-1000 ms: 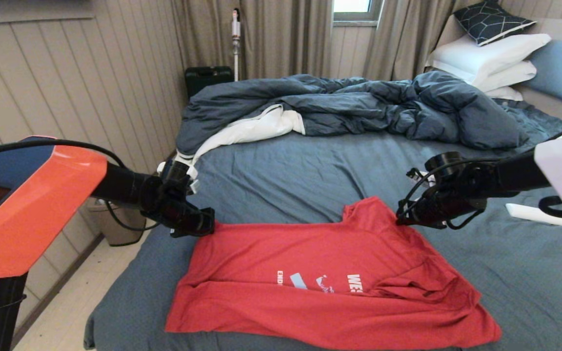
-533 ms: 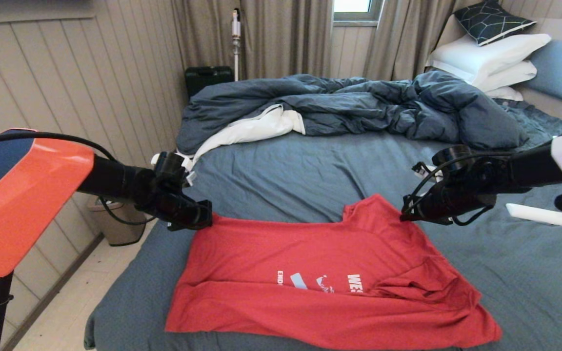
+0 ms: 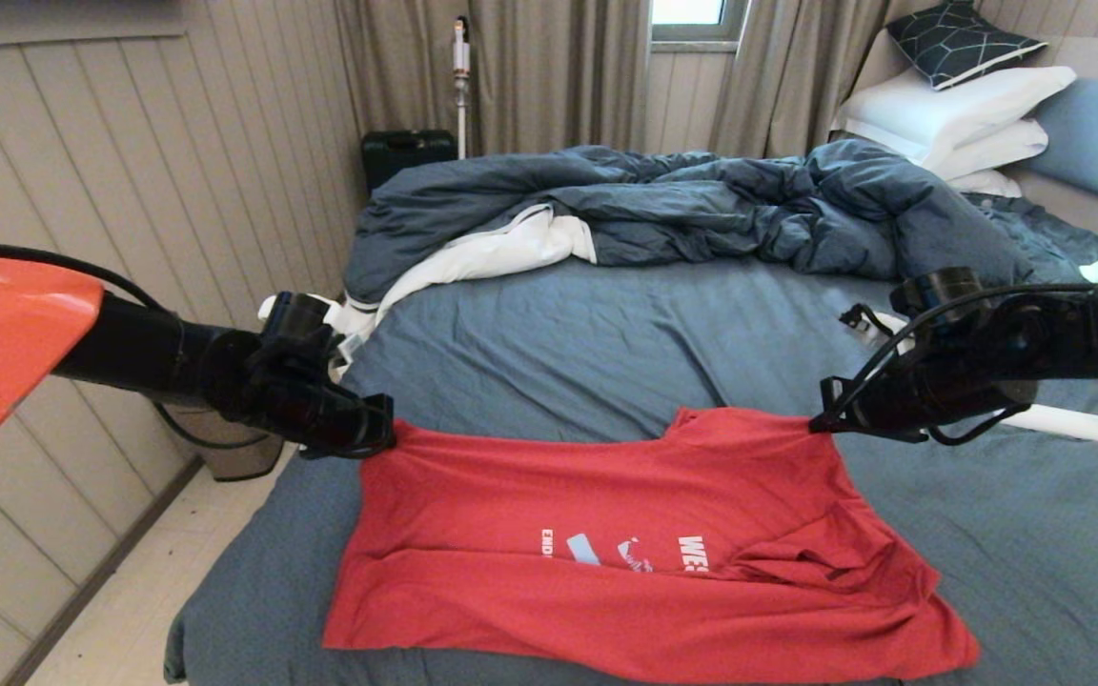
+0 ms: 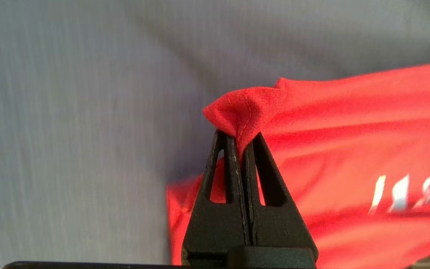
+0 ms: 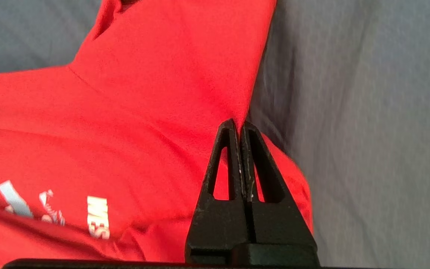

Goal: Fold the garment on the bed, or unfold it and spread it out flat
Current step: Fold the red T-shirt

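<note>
The red garment (image 3: 606,534) lies on the near part of the bed (image 3: 587,343), white lettering facing up, its near part folded over on top. My left gripper (image 3: 385,438) is shut on the garment's far left corner; in the left wrist view a stitched hem corner (image 4: 246,108) bunches out of the pinched left gripper (image 4: 240,140). My right gripper (image 3: 818,424) is shut on the far right corner, and the right wrist view shows the cloth (image 5: 162,93) drawn into the closed right gripper (image 5: 240,125). The far edge is stretched taut between both grippers, lifted slightly off the sheet.
A rumpled dark blue duvet (image 3: 682,210) with white lining lies across the far side of the bed. White pillows (image 3: 949,119) and a dark cushion (image 3: 964,38) are stacked at the headboard (image 3: 1097,143). A white object (image 3: 1073,427) lies by my right arm. A bin (image 3: 225,448) stands on the floor left.
Both grippers have moved apart, the left one leftward and the right one rightward. The garment's far edge, peaked at the right before, is now pulled straight and wider.
</note>
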### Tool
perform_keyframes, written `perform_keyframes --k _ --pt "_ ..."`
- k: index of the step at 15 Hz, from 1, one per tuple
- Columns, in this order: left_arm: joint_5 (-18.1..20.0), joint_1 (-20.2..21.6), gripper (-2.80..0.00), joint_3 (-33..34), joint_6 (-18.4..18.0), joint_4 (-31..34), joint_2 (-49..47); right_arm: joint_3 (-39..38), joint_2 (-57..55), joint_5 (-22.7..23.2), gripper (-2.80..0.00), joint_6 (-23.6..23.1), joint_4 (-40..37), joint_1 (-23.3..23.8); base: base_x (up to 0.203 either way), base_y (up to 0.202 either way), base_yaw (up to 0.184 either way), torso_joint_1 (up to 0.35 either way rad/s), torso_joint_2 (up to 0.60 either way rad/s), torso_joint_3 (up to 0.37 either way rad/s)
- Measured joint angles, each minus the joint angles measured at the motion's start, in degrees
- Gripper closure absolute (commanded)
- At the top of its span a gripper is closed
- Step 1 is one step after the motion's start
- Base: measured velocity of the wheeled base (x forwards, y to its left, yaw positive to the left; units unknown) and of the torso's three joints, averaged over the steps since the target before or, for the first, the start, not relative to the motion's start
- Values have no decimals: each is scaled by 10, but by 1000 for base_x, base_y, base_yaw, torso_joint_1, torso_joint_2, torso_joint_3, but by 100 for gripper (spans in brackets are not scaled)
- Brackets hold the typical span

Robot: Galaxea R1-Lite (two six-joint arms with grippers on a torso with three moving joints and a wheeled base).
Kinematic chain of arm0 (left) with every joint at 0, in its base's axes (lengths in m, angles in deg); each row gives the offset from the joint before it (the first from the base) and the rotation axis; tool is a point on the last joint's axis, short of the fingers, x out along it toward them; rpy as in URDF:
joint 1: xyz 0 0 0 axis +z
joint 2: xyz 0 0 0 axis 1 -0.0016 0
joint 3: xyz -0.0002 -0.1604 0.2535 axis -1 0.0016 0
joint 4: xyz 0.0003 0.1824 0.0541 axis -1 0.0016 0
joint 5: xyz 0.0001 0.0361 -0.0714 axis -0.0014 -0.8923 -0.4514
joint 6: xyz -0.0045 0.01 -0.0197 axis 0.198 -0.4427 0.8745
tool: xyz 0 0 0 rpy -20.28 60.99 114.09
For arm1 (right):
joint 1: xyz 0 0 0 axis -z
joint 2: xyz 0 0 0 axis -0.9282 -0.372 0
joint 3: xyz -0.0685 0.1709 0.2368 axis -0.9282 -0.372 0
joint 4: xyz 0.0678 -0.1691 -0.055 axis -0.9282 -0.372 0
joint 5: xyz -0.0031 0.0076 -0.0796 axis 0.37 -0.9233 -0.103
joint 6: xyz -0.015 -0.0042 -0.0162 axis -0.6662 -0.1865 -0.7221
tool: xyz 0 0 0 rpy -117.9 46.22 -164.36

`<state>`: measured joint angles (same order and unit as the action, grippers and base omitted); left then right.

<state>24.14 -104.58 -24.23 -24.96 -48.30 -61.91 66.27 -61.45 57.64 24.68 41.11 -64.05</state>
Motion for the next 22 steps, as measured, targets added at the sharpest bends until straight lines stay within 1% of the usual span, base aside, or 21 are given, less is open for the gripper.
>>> perform_keyframes --k 3,5,8,11,16,22 --pt "0 0 0 87 -2 -46 39 -85 43 -1 0 -3 58 1 0 0 0 0 0 0" --pt "0 0 0 133 -3 -72 63 -144 72 -1 0 -12 96 11 0 0 0 0 0 0" --pt "0 0 0 182 -4 -100 86 -209 106 0 0 -34 107 28 0 0 0 0 0 0" --pt "0 -1 0 227 -8 -132 96 -248 121 1 0 -44 135 49 0 0 0 0 0 0" --pt "0 -2 0 310 -15 -207 99 -305 125 1 0 -56 182 55 0 0 0 0 0 0" --pt "0 -9 0 362 -17 -238 99 -344 118 1 0 -56 211 53 0 0 0 0 0 0"
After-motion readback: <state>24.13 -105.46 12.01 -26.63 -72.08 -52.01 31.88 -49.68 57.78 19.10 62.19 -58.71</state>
